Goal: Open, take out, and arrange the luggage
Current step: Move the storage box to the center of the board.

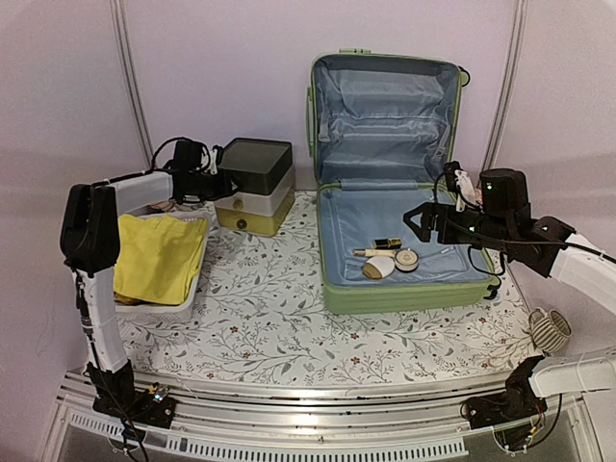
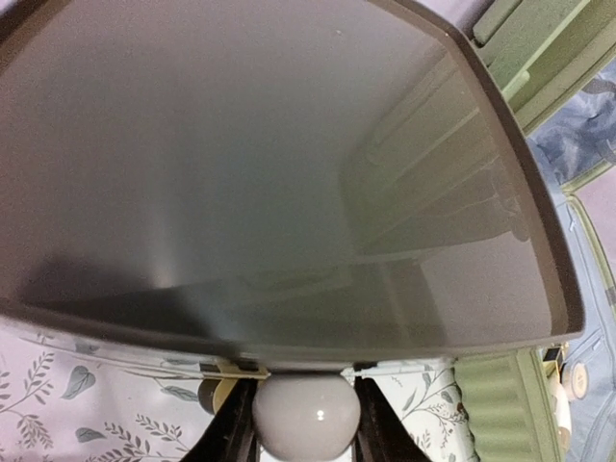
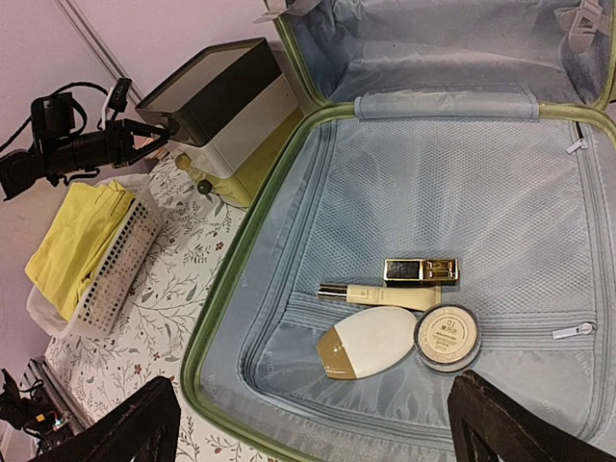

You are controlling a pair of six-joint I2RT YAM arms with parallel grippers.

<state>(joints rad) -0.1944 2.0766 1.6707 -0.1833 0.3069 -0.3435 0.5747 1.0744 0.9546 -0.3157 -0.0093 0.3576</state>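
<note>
- Across the desk [image 1: 269, 318] lies a white cloth printed with grey-green leafy sprigs and small red flowers. A ribbed metal rail [image 1: 289, 395] runs along the near edge.
- Behind it, pale lilac wall panels [image 1: 212, 67] meet at grey upright seams.
- The luggage [image 1: 404, 294] stands open at the far right of the desk. Its base lies flat on the cloth and its lid is upright against the back wall, pale blue lining showing.
- In the base lie a gold-and-black case [image 3: 421, 270], a cream tube [image 3: 380, 295], a white-and-gold oval piece [image 3: 366, 343] and a round jar [image 3: 447, 337].
- Just left of the luggage sits a dark-lidded drawer box [image 1: 255, 183]. Further left, a white mesh basket [image 1: 159, 310] holds yellow cloth [image 1: 159, 255].
- The left gripper [image 1: 219, 181] is at the box, jaws clenched on a pale round knob [image 2: 306, 422].
- The right gripper [image 1: 423, 223] hovers over the luggage base, jaws spread wide, holding nothing.
- A grey ribbed coil [image 1: 550, 331] rests near the desk's right edge.
</note>
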